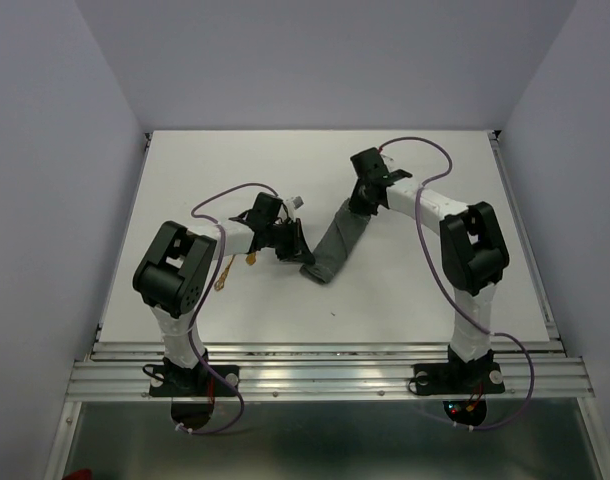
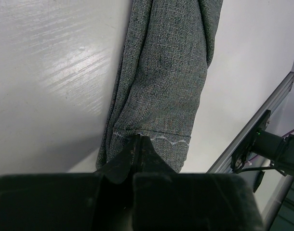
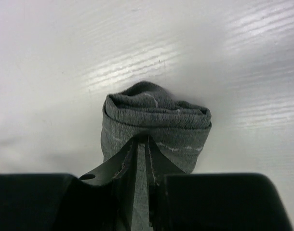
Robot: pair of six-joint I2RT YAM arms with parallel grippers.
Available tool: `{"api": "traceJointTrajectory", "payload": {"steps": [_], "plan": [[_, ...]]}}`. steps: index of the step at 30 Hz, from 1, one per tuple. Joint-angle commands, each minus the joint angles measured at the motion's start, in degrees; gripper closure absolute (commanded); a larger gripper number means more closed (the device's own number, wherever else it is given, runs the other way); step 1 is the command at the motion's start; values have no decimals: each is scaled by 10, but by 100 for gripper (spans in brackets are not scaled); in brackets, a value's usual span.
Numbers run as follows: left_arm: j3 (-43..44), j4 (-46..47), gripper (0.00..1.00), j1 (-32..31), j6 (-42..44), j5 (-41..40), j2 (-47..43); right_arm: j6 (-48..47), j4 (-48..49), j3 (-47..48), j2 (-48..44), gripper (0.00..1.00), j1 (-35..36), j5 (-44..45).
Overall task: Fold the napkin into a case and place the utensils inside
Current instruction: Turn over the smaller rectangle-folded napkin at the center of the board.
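Currently holding the napkin [image 1: 335,245] at both ends. With the left gripper [image 2: 139,142], pinched fully shut on the near end, right at the pale wavy hem stitch. With the right gripper [image 3: 141,143], closed narrowly on the far end, cloth layers bunched into a rounded roll just beyond the fingertips. Folded into a long, narrow dark grey strip, stretched diagonally over the middle of the table [image 1: 435,290] between both arms. Beside the left arm, well apart from the cloth, orange-brown utensils [image 1: 225,272] flat on the white surface.

table [image 1: 405,290] white | ribbed metal rail [image 1: 325,378] along near edge | tiny dark speck [image 1: 334,312], maybe debris
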Motion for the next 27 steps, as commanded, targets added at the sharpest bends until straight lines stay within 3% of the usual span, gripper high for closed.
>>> {"api": "traceJointTrajectory", "payload": {"steps": [1,7,12,16,23,27], "plan": [[12,-16,100,-6,18,-18,2,-3,-14,53,48,82,2,45],[6,-15,100,-20,14,-11,-8,-30,-15,106,110,82,2,25],[31,-42,92,-20,18,-35,-44,-73,13,104,99,82,2,2],[70,-127,87,-18,40,-89,-66,-91,10,108,71,79,8,0],[84,-148,86,-3,54,-109,-59,-139,9,54,-49,68,73,71],[40,-130,87,5,54,-132,-65,-137,-12,17,-98,68,111,79]]}}
